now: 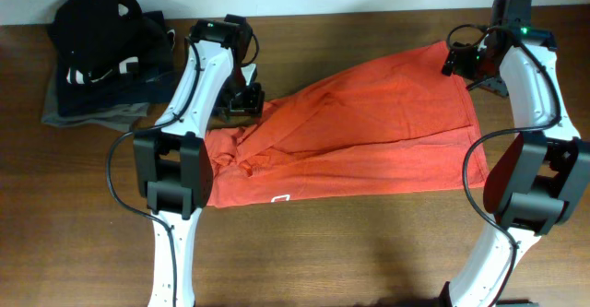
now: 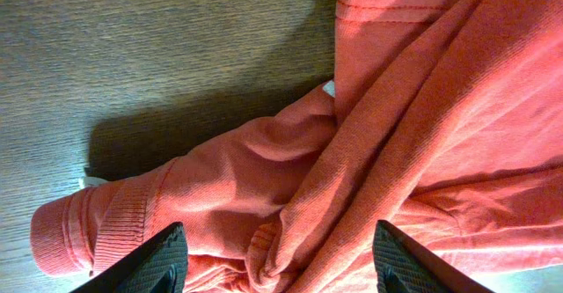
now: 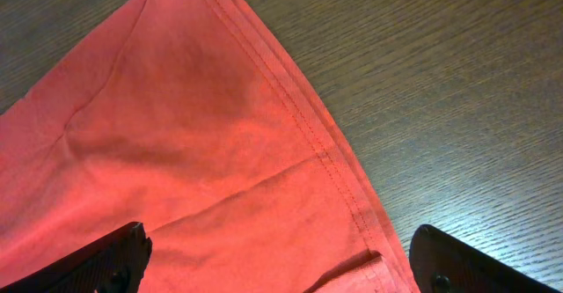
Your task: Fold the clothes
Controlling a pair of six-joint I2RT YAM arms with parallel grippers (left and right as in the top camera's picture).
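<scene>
T-shirt (image 1: 359,132) is laid mid-frame on worktop (image 1: 369,252), left tool (image 2: 277,240) parted and empty over its bunched left end, right tool (image 3: 277,240) wide open, empty, at upper-right corner: bunching is to be flattened first.

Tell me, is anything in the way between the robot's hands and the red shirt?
Nothing visible. The left gripper and the right gripper both hang open right above the shirt, with only its cloth under them. The dark clothes pile lies off to the side, apart from both.
</scene>
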